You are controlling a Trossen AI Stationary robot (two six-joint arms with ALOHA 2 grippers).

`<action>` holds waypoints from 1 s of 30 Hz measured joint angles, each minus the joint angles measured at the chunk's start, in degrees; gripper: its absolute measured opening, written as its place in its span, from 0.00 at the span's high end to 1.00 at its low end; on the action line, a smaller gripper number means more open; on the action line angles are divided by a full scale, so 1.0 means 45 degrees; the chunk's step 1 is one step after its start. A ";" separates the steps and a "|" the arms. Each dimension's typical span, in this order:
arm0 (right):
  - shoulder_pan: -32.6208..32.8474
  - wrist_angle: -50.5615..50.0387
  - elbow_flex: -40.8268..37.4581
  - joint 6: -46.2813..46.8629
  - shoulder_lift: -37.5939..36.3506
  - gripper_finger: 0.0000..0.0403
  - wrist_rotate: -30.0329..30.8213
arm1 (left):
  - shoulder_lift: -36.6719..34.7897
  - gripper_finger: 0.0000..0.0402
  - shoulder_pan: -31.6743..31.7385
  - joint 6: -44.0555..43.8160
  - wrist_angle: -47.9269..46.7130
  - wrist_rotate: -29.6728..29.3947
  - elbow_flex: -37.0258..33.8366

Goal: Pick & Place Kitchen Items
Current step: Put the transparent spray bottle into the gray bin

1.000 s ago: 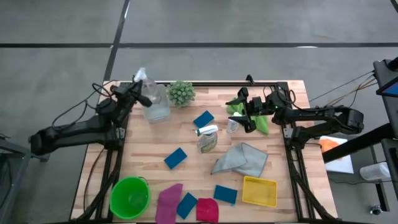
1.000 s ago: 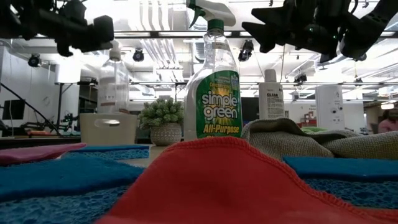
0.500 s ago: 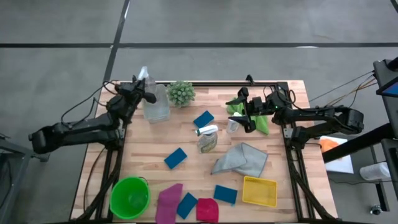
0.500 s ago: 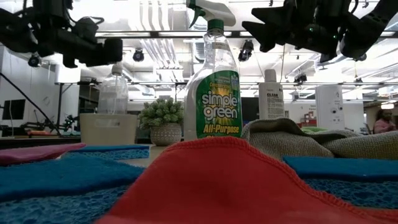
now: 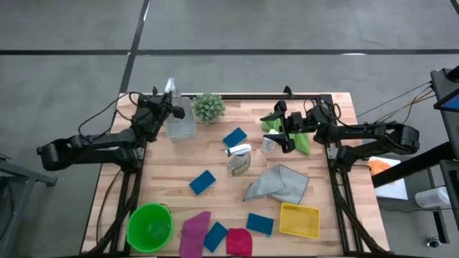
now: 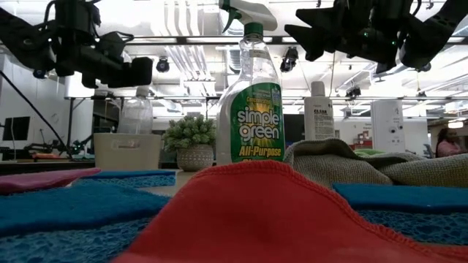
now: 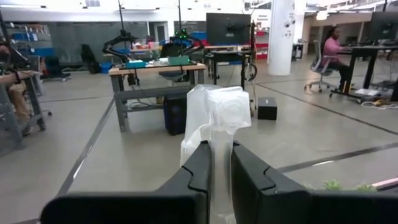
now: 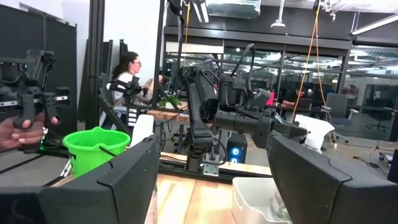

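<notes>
The fingers (image 7: 205, 174) of our left gripper (image 5: 166, 109) are pinched on the white head of a clear spray bottle (image 5: 179, 118) standing in a pale bin (image 6: 127, 150) at the bench's (image 5: 179, 168) far left edge, beside the small plant (image 5: 209, 107). Our right gripper (image 5: 281, 135) hangs spread wide above a small white-capped bottle (image 5: 268, 144) near the green cloth (image 5: 297, 137). Blue sponges (image 5: 202, 181) and a grey cloth (image 5: 277, 184) lie scattered mid-bench, with bare wood between.

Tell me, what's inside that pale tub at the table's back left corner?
A clear spray bottle stands in the tub; the left gripper is clamped on its neck. The tub's floor beneath it cannot be seen.
</notes>
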 joint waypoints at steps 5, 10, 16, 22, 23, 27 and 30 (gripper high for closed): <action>0.0000 -0.0004 0.0000 0.0000 0.0000 0.28 -0.0005 | -0.0035 0.77 0.0000 -0.0051 -0.0201 0.0003 -0.0010; 0.0000 -0.0098 0.0000 0.0000 0.0000 0.28 -0.0005 | -0.0209 0.71 -0.0009 -0.0049 -0.0351 0.0004 -0.0010; 0.0000 -0.0199 0.0000 0.0000 0.0000 0.28 -0.0005 | -0.0726 0.70 -0.0140 -0.0049 -0.0803 0.0003 -0.0010; 0.0000 -0.0199 0.0000 0.0000 0.0000 0.28 -0.0005 | -0.1262 0.70 -0.0544 -0.0054 -0.1742 0.0019 -0.0010; 0.0000 -0.0199 0.0000 0.0000 0.0000 0.28 -0.0005 | -0.1334 0.70 -0.0600 -0.0054 -0.1872 0.0118 -0.0010; 0.0000 -0.0199 0.0000 0.0000 0.0000 0.28 -0.0005 | -0.1542 0.70 -0.0791 -0.0054 -0.2389 0.0708 -0.0010; 0.0000 -0.0199 0.0000 0.0000 0.0000 0.28 -0.0005 | -0.1709 0.70 -0.0957 -0.0049 -0.2511 0.0772 -0.0010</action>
